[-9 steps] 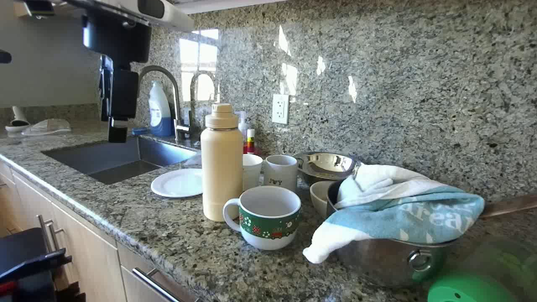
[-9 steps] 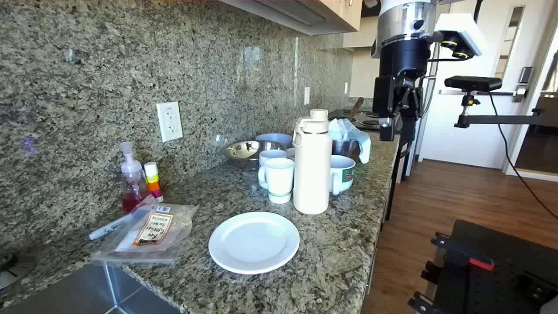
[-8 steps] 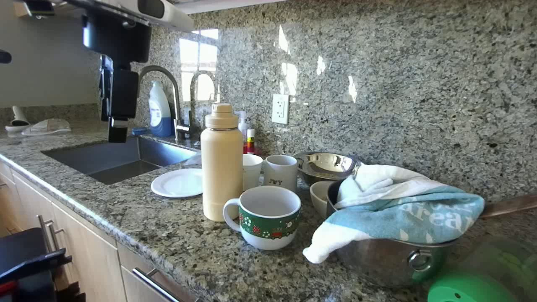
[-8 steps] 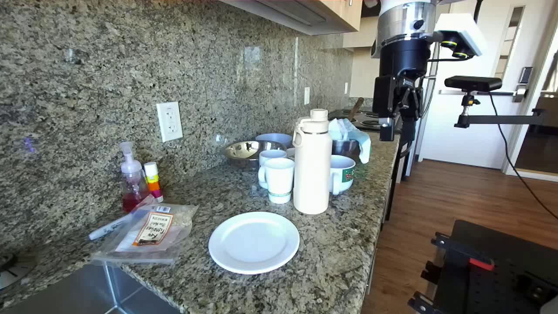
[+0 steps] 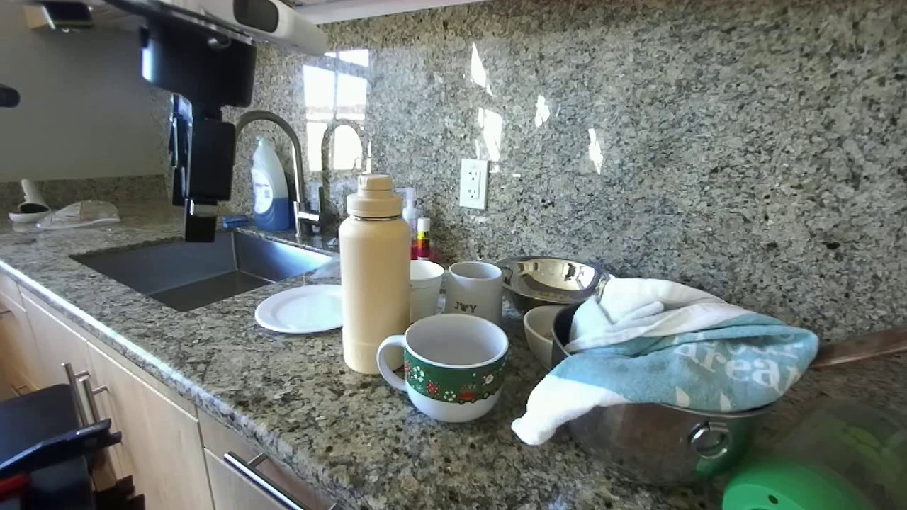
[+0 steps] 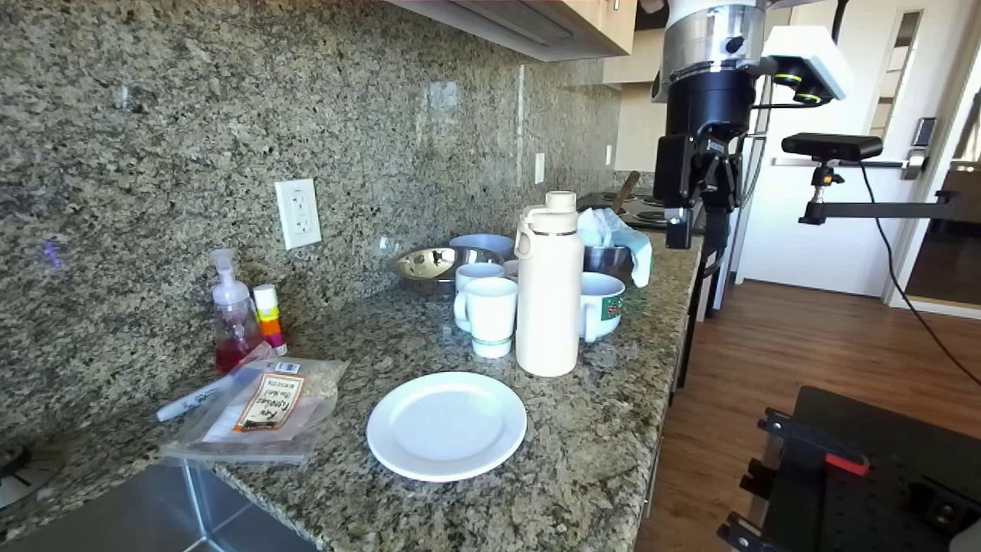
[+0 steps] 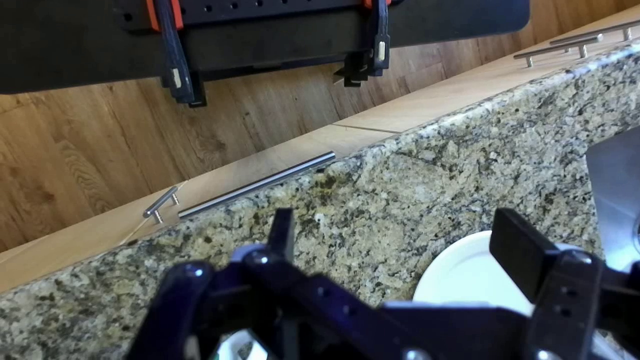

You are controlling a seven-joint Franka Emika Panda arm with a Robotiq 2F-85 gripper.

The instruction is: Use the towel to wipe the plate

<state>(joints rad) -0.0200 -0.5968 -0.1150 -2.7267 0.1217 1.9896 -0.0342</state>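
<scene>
Counter (image 5: 297, 404) and wall (image 5: 673, 127) share one speckled stone pattern. In an exterior view the towel (image 5: 701, 354) lies bunched over the pot (image 5: 638, 439), one corner hanging near the mug (image 5: 450, 372); a pinch that takes in the pot too could drag it along, and a low pull might knock the mug. In an exterior view the bottle (image 6: 549, 307) stands upright between the towel and the plate (image 6: 447, 426); folds trailing low on the way across would likely catch and topple it. The plate seems loose, so hard rubbing could slide it. In the wrist view the gripper (image 7: 394, 227) stands spread wide, holding nothing; no towel shows clearly there, so lowering by that view alone might miss.
</scene>
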